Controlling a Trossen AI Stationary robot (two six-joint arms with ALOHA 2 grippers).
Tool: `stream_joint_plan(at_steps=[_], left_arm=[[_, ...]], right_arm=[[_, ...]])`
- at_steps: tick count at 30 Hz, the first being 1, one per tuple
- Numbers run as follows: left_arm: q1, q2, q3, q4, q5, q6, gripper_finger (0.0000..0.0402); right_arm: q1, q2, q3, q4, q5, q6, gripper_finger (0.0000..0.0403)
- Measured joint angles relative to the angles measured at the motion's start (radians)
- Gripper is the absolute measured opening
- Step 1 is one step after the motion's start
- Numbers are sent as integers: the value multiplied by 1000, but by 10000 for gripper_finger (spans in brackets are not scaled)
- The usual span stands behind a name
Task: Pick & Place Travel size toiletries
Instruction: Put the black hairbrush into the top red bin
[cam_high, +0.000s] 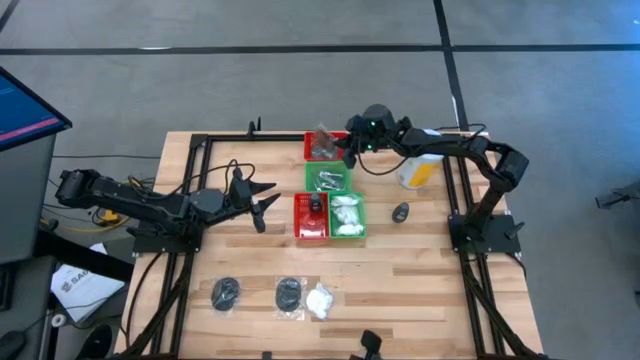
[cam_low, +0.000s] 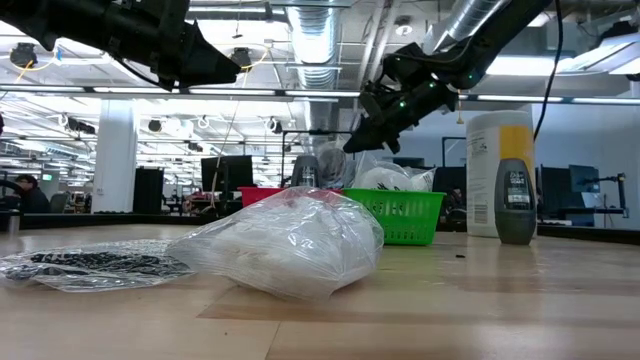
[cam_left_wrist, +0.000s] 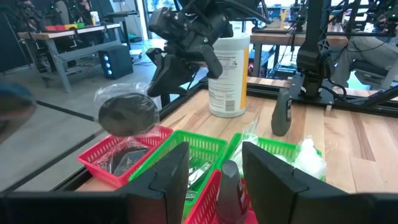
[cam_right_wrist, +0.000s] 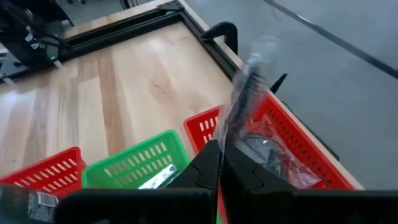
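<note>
High view: the right gripper (cam_high: 345, 150) hangs above the far red tray (cam_high: 322, 146) at twelve o'clock of the tray cluster, jaws pinched shut on a clear packet with a dark disc (cam_left_wrist: 127, 113); the step in hand looks like the drop, so the next move calls for lowering and letting go over this tray, which already holds dark packets (cam_right_wrist: 273, 155); the left gripper (cam_high: 262, 197) waits at nine o'clock of the cluster, jaws part open and empty; more packets (cam_high: 288, 294) and a white puffy lump (cam_high: 320, 300) lie at six o'clock; the yellow canister (cam_high: 418, 168) at three o'clock crowds the right arm.
</note>
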Motion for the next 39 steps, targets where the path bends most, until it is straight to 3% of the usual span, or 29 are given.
stream_joint_plan(at_steps=[13, 19, 28, 39], left_arm=[[0, 0, 0, 0, 0, 0, 140], [0, 0, 0, 0, 1, 0, 140], [0, 0, 0, 0, 0, 0, 140], [0, 0, 0, 0, 1, 0, 140]], right_arm=[[-3, 21, 0, -20, 59, -50, 0], [-9, 79, 0, -15, 62, -70, 0], [-62, 76, 2, -5, 47, -70, 0], [-50, 76, 2, -21, 30, -111, 0]])
